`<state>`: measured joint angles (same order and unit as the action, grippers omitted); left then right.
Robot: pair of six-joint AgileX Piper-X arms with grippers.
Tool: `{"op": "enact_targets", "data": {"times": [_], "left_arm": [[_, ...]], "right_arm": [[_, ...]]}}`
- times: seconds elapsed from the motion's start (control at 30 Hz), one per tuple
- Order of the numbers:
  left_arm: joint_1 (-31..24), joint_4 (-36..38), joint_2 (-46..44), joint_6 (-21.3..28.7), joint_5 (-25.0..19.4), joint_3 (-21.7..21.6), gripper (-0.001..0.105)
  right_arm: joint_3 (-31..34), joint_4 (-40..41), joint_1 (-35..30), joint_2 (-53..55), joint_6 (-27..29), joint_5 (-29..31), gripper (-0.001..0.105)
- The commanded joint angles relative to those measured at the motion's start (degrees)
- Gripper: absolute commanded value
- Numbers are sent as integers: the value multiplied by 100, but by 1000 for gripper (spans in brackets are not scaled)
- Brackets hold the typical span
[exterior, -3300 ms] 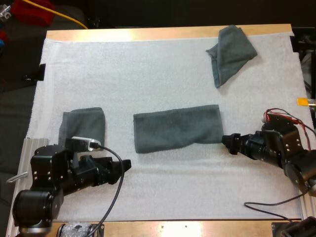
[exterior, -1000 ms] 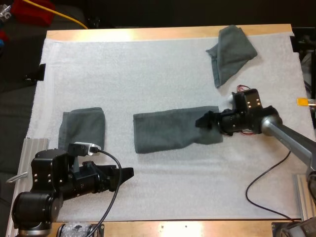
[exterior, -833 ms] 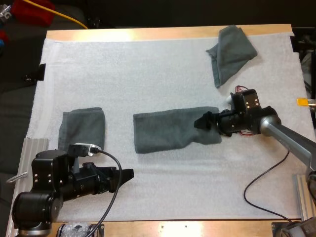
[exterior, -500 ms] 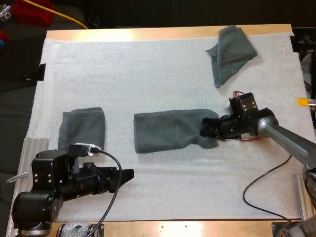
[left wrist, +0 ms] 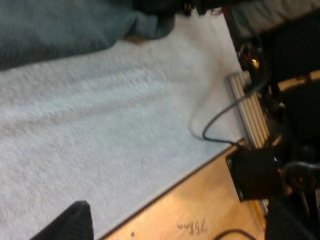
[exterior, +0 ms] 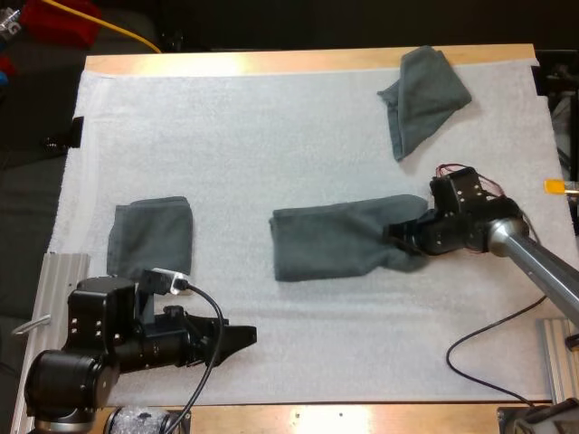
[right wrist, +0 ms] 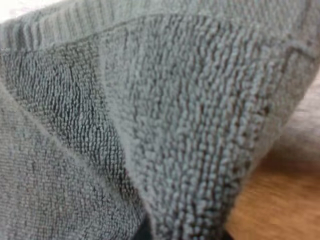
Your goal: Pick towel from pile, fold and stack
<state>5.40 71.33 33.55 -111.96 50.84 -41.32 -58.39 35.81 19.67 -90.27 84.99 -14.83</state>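
Observation:
A long half-folded grey-green towel (exterior: pixel 339 240) lies across the mat's middle. My right gripper (exterior: pixel 398 237) is shut on its right end, which bunches up around the fingers. In the right wrist view the towel's ribbed weave (right wrist: pixel 175 125) presses close over the gripper. A folded towel (exterior: pixel 151 233) rests at the left of the mat. A crumpled towel (exterior: pixel 423 95) sits at the far right corner. My left gripper (exterior: pixel 244 336) hovers open over bare mat near the front edge, fingers (left wrist: pixel 70 222) apart with nothing between them. The long towel (left wrist: pixel 65 25) lies beyond them.
The white mat (exterior: pixel 271 136) covers most of the wooden table (exterior: pixel 271 61). A metal rail (left wrist: pixel 250 112) and a black cable (left wrist: pixel 215 135) lie near the mat's front right corner. Red objects and a yellow cable (exterior: pixel 118 32) lie beyond the far left edge.
My right gripper has shut on the long towel's right end and dragged the whole towel to the right. My left arm has shifted slightly right and toward the front edge.

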Motion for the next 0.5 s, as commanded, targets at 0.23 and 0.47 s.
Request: {"op": "enact_targets", "data": {"times": [0.23, 0.47], "left_arm": [[87, 85, -24, 7, 51, -36, 68], [87, 85, -24, 37, 51, -36, 68]], "right_arm": [[32, 1266, 14, 552, 659, 1424, 4], [32, 1844, 14, 898, 1039, 2684, 4]]}}
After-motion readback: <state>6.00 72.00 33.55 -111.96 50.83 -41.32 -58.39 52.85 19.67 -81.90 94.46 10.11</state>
